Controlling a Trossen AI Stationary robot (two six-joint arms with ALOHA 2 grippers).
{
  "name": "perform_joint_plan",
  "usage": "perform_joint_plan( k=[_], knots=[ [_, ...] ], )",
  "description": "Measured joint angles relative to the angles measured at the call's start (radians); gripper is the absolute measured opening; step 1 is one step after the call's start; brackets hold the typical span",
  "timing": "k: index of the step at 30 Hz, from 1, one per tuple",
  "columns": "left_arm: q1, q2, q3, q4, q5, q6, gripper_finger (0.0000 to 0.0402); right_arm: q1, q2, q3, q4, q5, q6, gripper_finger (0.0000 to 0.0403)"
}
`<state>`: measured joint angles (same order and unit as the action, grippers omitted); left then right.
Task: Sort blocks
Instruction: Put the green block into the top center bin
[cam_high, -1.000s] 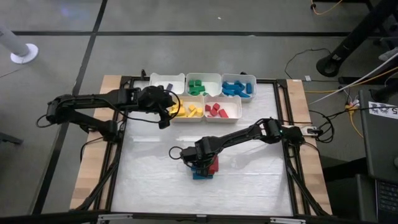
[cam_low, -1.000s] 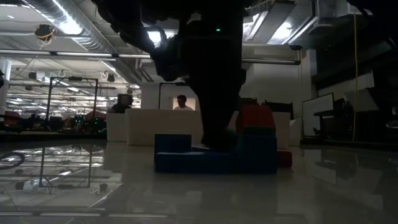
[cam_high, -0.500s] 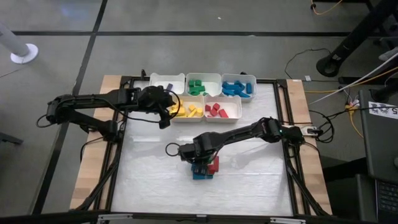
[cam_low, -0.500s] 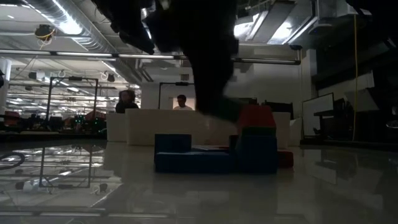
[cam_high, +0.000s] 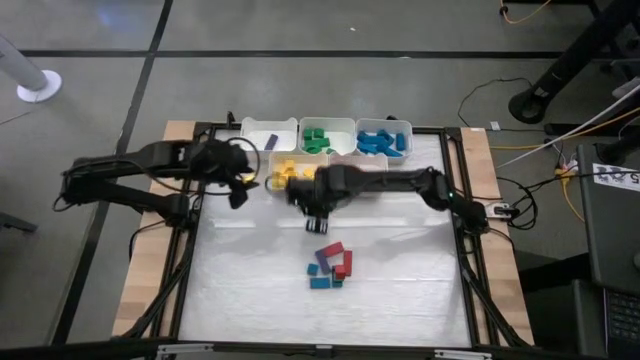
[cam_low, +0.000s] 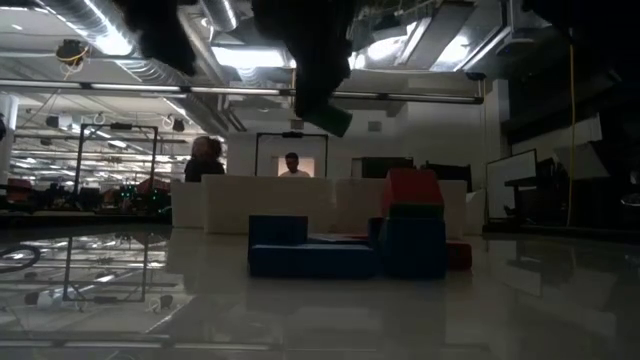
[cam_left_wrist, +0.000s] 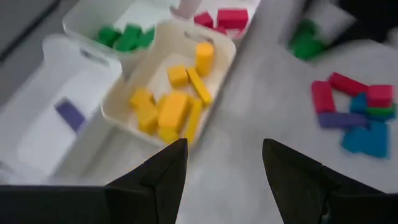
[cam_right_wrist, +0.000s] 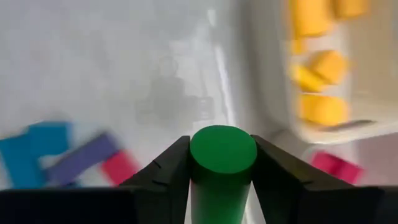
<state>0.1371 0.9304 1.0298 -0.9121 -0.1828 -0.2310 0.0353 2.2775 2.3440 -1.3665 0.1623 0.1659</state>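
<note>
Even, soft light fills the overhead view, where both arms (cam_high: 380, 183) smear with motion blur, while the table-level view is dim and backlit by ceiling strip lights (cam_low: 250, 58) at twelve o'clock, glare streaking the glossy tabletop (cam_low: 320, 310).

Five bins (cam_high: 271, 128) along the table's (cam_high: 250, 290) far edge, blocks inside. Loose block cluster (cam_high: 330, 265) at centre, nearer. Right gripper (cam_high: 312, 207) between bins and cluster, a block (cam_right_wrist: 222, 149) between its fingers. Left gripper (cam_high: 238, 187) left of the bins.
</note>
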Motion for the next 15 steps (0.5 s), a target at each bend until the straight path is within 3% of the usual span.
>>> perform_joint_plan(
  k=[7, 15],
  knots=[
    [-0.091, -0.103, 0.000, -0.086, 0.000, -0.215, 0.0196, -0.188, -0.001, -0.002, 0.106, 0.056, -0.177, 0.0144],
    [-0.200, -0.082, -0.003, -0.075, 0.000, -0.366, 0.0196, -0.394, -0.001, -0.010, 0.311, 0.056, -0.224, 0.0162]
  ],
)
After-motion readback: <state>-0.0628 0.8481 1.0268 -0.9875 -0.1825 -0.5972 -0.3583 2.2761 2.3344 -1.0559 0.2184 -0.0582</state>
